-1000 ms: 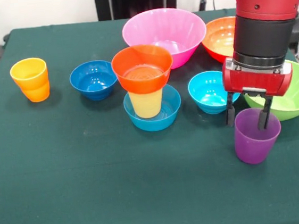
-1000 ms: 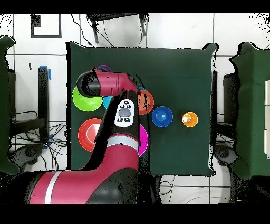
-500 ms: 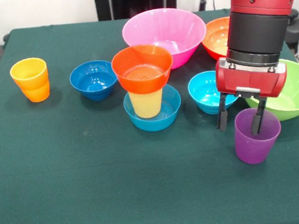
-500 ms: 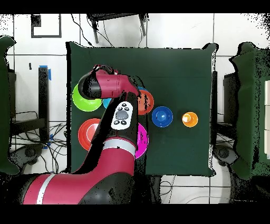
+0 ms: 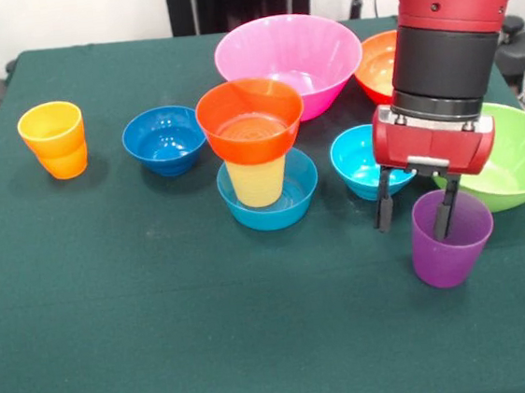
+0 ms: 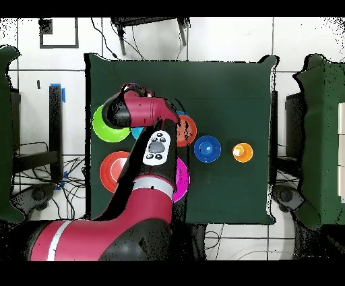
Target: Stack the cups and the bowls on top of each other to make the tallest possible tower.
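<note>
Nearest, lower right of the front view: purple cup upright on the tabletop, gripper fingers apart, one inside the rim, one outside. We judge a one-wall pinch could tip or slip it. Centre: tower, orange-red bowl on yellow cup in blue bowl; a nudge could topple it. Count: three cups, seven bowls.

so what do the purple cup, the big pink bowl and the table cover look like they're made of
Purple cup: likely thin plastic, slightly see-through, since the wall glows lighter near the rim. Pink bowl: probably glossy moulded plastic; bright highlights sit on its inner wall. Table cover: looks like dark green cloth, matte with no shine.
</note>
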### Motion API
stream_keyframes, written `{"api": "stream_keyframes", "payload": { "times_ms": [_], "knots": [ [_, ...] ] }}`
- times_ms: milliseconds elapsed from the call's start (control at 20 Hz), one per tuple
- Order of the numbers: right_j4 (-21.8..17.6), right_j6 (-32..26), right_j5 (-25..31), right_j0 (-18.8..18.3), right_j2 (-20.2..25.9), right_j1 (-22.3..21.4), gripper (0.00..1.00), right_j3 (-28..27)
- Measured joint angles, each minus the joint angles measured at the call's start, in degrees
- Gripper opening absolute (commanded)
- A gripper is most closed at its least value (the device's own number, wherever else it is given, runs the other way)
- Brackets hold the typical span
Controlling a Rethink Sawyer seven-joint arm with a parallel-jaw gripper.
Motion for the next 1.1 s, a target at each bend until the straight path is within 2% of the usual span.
{"api": "stream_keyframes", "payload": {
  "times_ms": [450,1100],
  "knots": [
    [0.0,0.0,-1.5,0.46,-0.38,1.89,1.0,0.53],
    [0.02,0.0,-3.39,3.61,-2.92,4.08,1.0,2.23]
  ]
}}
